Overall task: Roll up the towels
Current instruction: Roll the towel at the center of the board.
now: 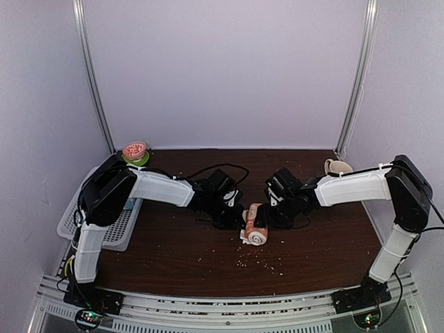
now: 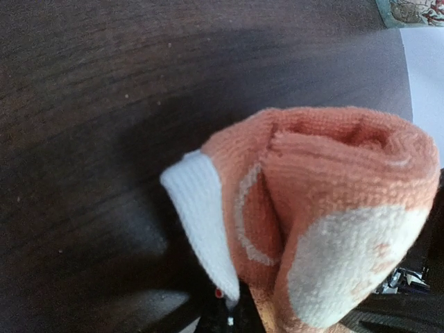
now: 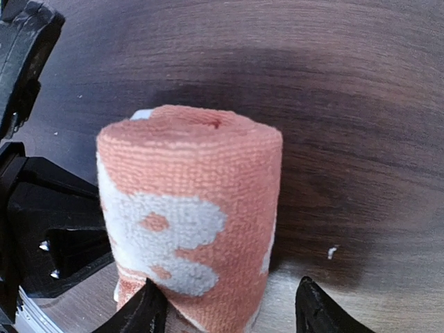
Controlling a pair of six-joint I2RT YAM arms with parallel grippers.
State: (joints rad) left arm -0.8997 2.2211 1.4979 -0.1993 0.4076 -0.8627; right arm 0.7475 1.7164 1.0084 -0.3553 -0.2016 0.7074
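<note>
A peach towel (image 1: 254,226) with pale circles and a white edge lies rolled mid-table between both grippers. In the left wrist view the roll (image 2: 333,208) fills the frame, its pale flap (image 2: 201,208) narrowing into my left gripper (image 2: 239,312), which looks shut on it; the fingertips are hidden. My left gripper (image 1: 234,215) sits at the roll's left. My right gripper (image 1: 272,216) is at its right, open, with the roll (image 3: 187,215) against the left finger (image 3: 147,309) and a gap to the right one. A cream mug (image 1: 338,166) rests back right.
A white slatted basket (image 1: 76,215) stands at the table's left edge under the left arm. A round red and green object (image 1: 135,151) sits at the back left corner. Small crumbs (image 1: 260,260) lie on the dark wood in front of the roll.
</note>
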